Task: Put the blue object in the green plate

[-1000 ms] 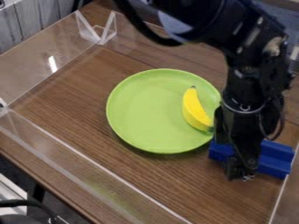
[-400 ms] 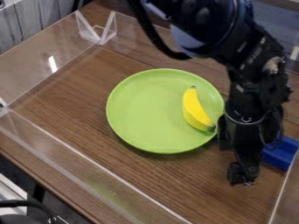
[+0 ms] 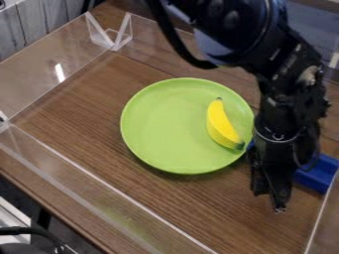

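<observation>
While the round lime-green plate lies flat on the brown wooden tabletop, a yellow banana rests on its right part. Just right of the plate, the black gripper points straight down with its jaws drawn together. Behind it, beside the plate's right rim, the flat deep-blue block shows only partly; the jaws do not hold it.

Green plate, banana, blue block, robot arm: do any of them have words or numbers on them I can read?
None: no words, numbers, labels or signs can be read in this view.
The green plate, the banana, the blue object and the gripper all look plain.
The black arm is dark and blurry; any small print there cannot be made out.
</observation>
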You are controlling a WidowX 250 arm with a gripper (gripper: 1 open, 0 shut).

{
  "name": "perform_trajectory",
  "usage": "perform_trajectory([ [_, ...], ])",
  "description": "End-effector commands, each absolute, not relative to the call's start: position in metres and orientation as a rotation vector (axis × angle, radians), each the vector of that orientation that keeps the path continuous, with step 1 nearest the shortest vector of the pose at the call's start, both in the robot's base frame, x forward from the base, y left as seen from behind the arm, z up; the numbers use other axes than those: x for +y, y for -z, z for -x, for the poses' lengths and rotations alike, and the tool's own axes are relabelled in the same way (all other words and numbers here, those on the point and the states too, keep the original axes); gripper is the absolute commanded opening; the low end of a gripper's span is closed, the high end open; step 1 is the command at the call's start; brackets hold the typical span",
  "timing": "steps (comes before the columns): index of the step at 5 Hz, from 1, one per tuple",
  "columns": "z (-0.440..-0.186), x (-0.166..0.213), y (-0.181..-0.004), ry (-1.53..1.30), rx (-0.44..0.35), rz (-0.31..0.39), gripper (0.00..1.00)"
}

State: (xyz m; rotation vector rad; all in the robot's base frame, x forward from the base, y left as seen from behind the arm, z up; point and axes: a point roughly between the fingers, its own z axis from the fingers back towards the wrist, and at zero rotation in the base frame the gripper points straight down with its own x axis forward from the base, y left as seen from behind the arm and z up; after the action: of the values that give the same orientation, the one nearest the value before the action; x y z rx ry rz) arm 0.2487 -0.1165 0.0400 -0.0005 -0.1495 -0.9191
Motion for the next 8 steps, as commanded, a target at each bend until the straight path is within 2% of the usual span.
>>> perform_trajectory([
  [1,-0.26,-0.117,-0.056,0.903,-0.201,0.001,0.0],
  [5,-0.263,-0.105,-0.067,0.863,-0.18,0.009,0.0],
  [8,-0.265,-0.101,-0.075,0.824,-0.209,0.009,0.0],
])
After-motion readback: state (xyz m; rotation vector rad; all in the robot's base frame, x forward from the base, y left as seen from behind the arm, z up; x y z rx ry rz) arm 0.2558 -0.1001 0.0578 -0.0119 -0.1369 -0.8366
